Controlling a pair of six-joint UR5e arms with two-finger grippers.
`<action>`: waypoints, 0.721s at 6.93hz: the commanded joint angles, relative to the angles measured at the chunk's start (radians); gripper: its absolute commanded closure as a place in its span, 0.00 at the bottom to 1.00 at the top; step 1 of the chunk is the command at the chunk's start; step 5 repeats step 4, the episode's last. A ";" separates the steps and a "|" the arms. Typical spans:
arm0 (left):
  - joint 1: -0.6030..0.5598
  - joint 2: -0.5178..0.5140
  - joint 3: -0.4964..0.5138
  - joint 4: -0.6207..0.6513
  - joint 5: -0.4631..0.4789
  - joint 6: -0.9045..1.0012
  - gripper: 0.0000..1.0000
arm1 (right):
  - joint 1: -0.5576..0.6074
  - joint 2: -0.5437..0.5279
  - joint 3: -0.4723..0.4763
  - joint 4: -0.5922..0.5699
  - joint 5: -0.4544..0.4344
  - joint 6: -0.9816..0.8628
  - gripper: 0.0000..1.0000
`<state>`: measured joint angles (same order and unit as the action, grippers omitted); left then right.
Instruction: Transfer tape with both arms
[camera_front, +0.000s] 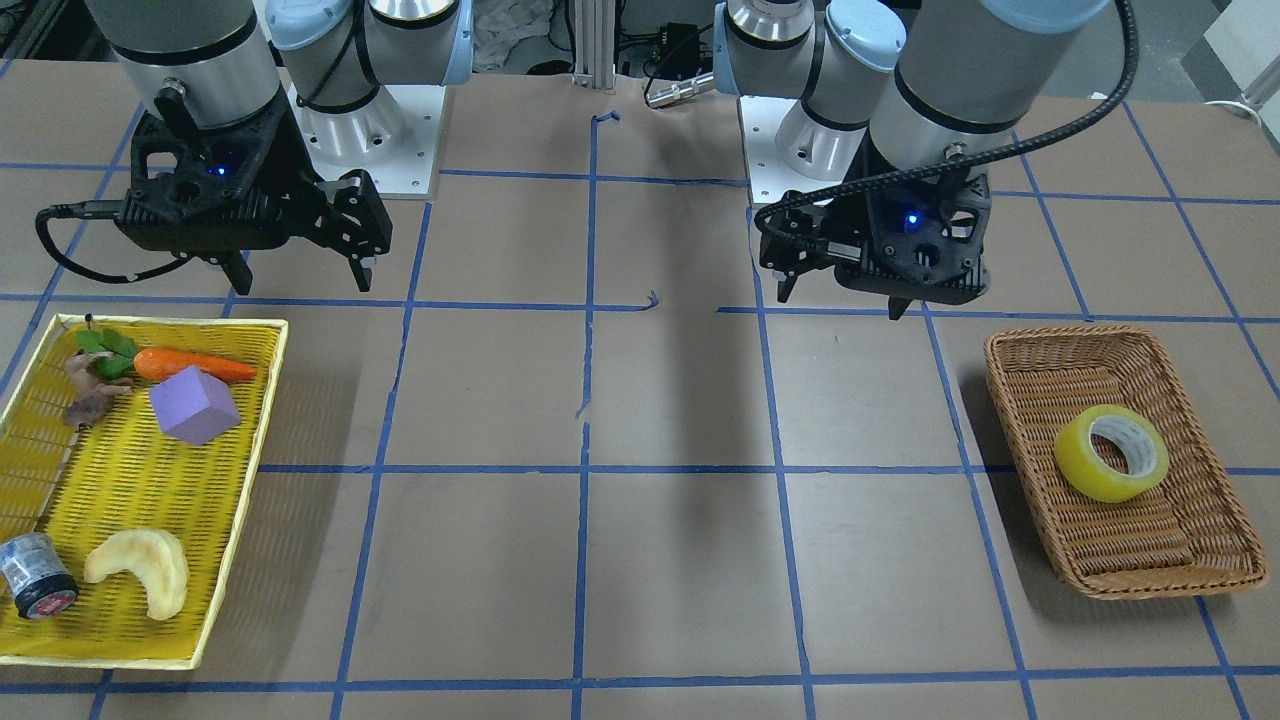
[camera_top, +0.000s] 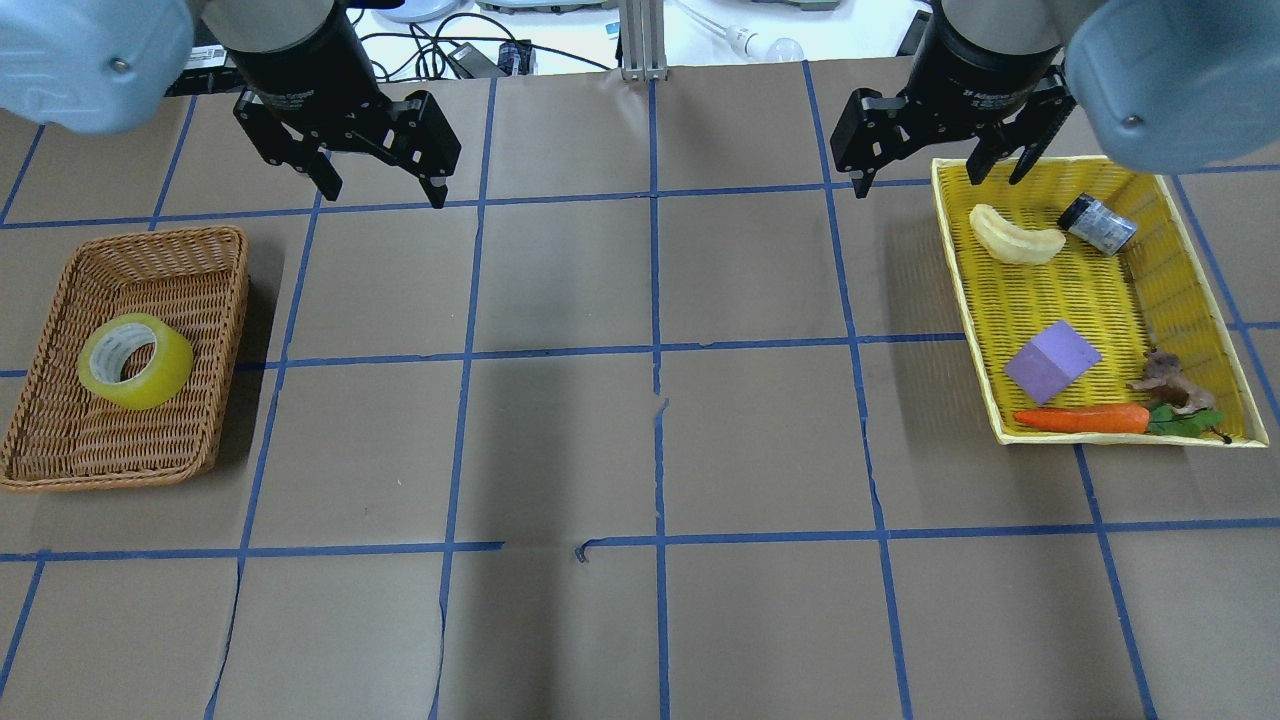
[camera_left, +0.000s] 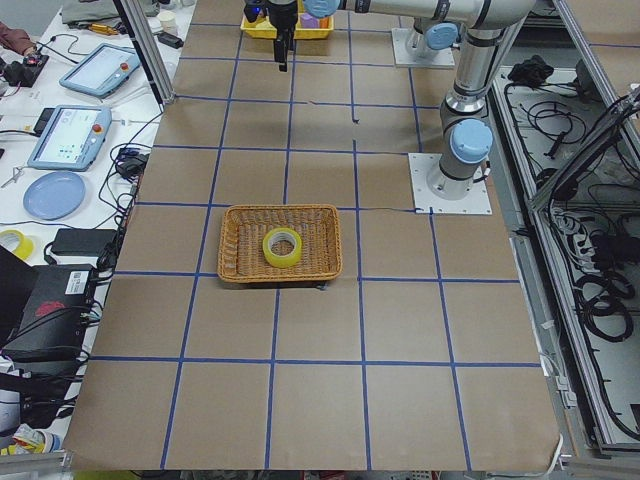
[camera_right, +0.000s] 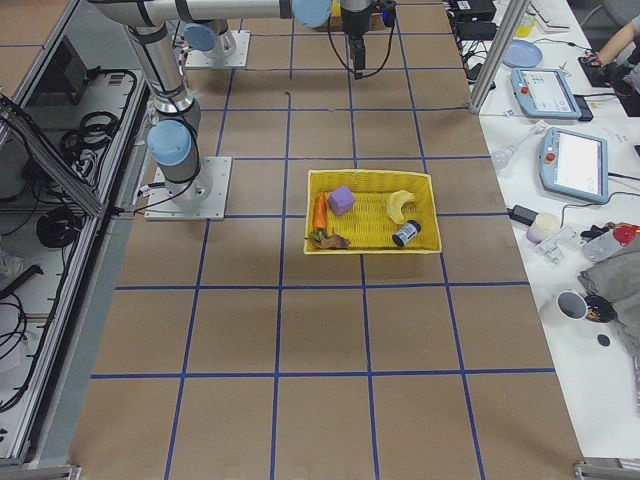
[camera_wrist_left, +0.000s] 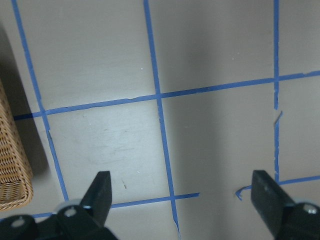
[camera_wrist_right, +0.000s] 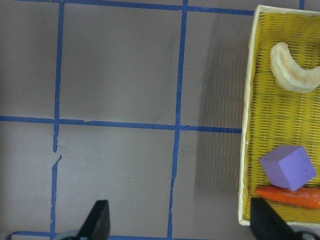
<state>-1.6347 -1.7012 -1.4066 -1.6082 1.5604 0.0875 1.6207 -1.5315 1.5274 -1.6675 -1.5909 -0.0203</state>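
The tape, a yellowish roll with a grey-white core, lies in a brown wicker basket on my left side; it also shows in the overhead view and the exterior left view. My left gripper hangs open and empty above the bare table, off the basket's robot-side inner corner. My right gripper is open and empty above the robot-side inner corner of the yellow tray.
The yellow tray holds a carrot, a purple block, a pale curved piece, a brown figure and a small dark grey roll with a red end. The table has a blue tape grid. The basket's edge shows in the left wrist view.
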 joint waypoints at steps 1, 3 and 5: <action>-0.008 0.005 -0.014 0.014 -0.002 -0.006 0.00 | 0.001 -0.001 0.000 -0.001 0.000 0.000 0.00; -0.008 0.006 -0.017 0.016 0.000 -0.006 0.00 | 0.002 -0.001 0.002 -0.006 0.008 0.000 0.00; -0.008 0.005 -0.020 0.016 0.006 -0.003 0.00 | 0.004 0.001 0.002 -0.006 0.012 -0.001 0.00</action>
